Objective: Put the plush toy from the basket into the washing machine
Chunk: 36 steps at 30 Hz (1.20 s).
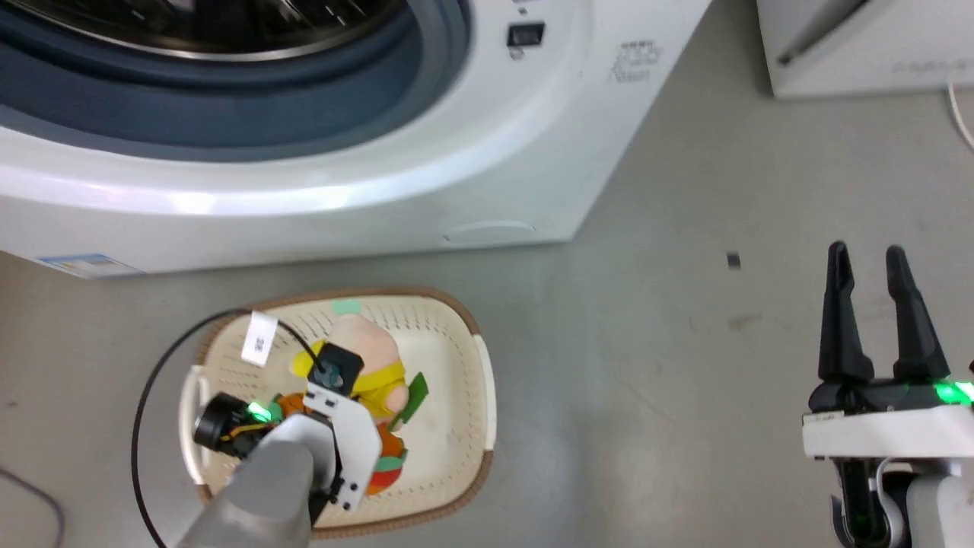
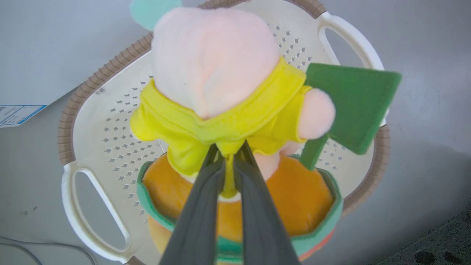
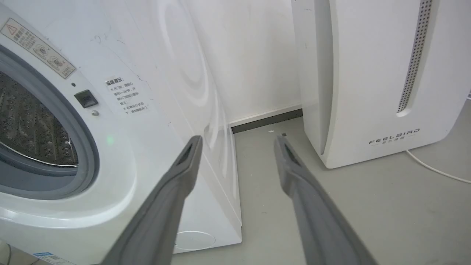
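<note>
One plush toy (image 2: 220, 73), one basket (image 1: 445, 434); my left gripper (image 2: 229, 148) pinches the toy's yellow top, right gripper (image 1: 866, 251) spread empty; washing machine (image 1: 494, 167) cropped at top.

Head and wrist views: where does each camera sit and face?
Head view: head-mounted, facing down at basket, washing machine; left forearm, right gripper show.
Left wrist view: along left gripper, shut on plush toy.
Right wrist view: along open fingers toward washing machine, FEELBIRD appliance.
Shared: head and left wrist views show plush toy, basket.

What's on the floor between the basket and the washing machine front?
Nothing: the head view shows bare grey floor between the basket and the washing machine.
</note>
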Available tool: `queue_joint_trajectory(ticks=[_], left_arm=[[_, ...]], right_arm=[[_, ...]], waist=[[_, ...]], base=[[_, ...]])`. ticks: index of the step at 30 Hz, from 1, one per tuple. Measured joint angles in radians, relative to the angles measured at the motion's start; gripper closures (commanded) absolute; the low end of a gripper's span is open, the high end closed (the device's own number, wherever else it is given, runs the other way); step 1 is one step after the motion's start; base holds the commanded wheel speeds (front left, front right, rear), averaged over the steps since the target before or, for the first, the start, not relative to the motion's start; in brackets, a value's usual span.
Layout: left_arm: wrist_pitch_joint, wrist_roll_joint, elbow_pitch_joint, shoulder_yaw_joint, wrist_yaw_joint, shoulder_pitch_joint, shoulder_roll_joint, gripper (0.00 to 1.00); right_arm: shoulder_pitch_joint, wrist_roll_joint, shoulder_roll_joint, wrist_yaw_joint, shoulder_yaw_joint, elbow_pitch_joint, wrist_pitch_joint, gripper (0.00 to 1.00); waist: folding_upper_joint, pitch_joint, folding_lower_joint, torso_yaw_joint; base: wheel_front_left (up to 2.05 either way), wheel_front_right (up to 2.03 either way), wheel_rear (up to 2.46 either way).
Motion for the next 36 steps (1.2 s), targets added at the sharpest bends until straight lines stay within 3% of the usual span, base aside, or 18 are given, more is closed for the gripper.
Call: queue_joint_trajectory(ticks=[8,16,27,36], left_arm=[[-0.132,-0.037,-0.006,0.001,-0.014,0.055,-0.028,1.0],[-0.173,-0.08,-0.087,0.029,-0.01,0.102,-0.036,1.0],[-0.18,-0.092,-0.489,0.13,0.066,0.207,0.036,1.0],[-0.18,-0.075,-0.697,0.244,0.116,0.203,0.077,1.0]], right_arm=[[0.059,-0.023,0.0,0.0,-0.003,0.007,0.0,0.0],[0.103,-0.03,0.0,0.0,-0.001,0.012,0.0,0.0],[0.139,-0.03,0.0,0.0,0.003,0.01,0.0,0.0],[0.129,-0.028,0.0,0.0,-0.001,0.005,0.0,0.0]], waist=[[0.0,-0.119,0.0,0.052],[0.0,-0.211,-0.0001,0.091],[0.0,-0.257,0.0,0.092],[0.0,-0.208,0.0001,0.06]], base=[[0.0,0.0,0.0],[0.0,0.0,0.0],[0.0,0.0,0.0],[0.0,0.0,0.0]])
